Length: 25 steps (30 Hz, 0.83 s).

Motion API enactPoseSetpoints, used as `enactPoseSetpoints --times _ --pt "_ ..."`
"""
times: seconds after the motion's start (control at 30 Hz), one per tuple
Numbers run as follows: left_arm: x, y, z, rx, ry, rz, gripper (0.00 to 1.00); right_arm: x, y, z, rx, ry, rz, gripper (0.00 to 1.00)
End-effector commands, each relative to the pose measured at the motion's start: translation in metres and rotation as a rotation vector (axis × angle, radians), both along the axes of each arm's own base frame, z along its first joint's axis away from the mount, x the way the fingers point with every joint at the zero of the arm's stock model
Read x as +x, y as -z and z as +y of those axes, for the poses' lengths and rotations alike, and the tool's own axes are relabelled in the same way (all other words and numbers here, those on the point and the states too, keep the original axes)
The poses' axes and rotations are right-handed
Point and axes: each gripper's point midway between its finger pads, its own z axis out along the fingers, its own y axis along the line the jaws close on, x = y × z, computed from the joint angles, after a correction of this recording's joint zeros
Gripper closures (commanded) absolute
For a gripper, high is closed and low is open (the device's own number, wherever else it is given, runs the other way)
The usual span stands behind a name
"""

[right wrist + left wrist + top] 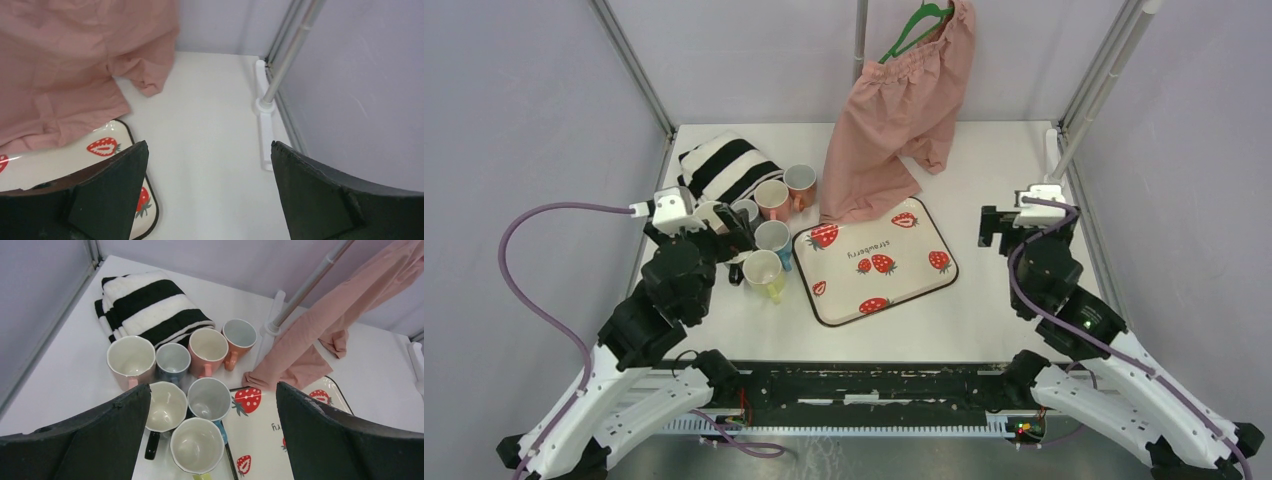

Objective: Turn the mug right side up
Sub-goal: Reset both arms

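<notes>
Seven empty, upright mugs (pixel 207 346) sit left of the tray (pixel 914 280); left gripper (pixel 212 385) and right gripper (pixel 209 142) gape, holding nothing.

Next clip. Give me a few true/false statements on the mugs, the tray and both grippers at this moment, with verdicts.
1. All seven ceramic mugs in the left wrist view stand with their openings up. True.
2. The left gripper is shut on a mug. False: it is open above the cluster and holds nothing.
3. One mug stands on the white strawberry-printed tray. False: no mug is on it; they stand on the table to its left.
4. The pink hanging garment reaches down onto the tray's far edge. True.
5. The right gripper is open and holds nothing. True.
</notes>
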Motion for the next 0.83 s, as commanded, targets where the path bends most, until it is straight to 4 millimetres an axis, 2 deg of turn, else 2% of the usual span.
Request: enactPoseSetpoints --times 0.0,0.17,0.27,0.8 --pt "-0.002 -0.031 0.02 0.031 -0.081 -0.081 0.0 -0.023 -0.028 -0.049 0.038 0.183 -0.102 0.02" --pt "-0.003 -0.026 0.033 0.048 -0.16 -0.05 0.0 -0.038 -0.037 -0.068 0.122 0.221 -0.194 0.02" --pt "-0.004 -0.022 0.035 0.06 -0.173 -0.037 0.0 -0.041 -0.036 -0.073 0.115 0.236 -0.208 0.02" --pt "-0.006 -0.012 0.035 0.077 -0.148 -0.038 0.0 -0.034 -0.027 -0.067 0.042 0.222 -0.194 0.02"
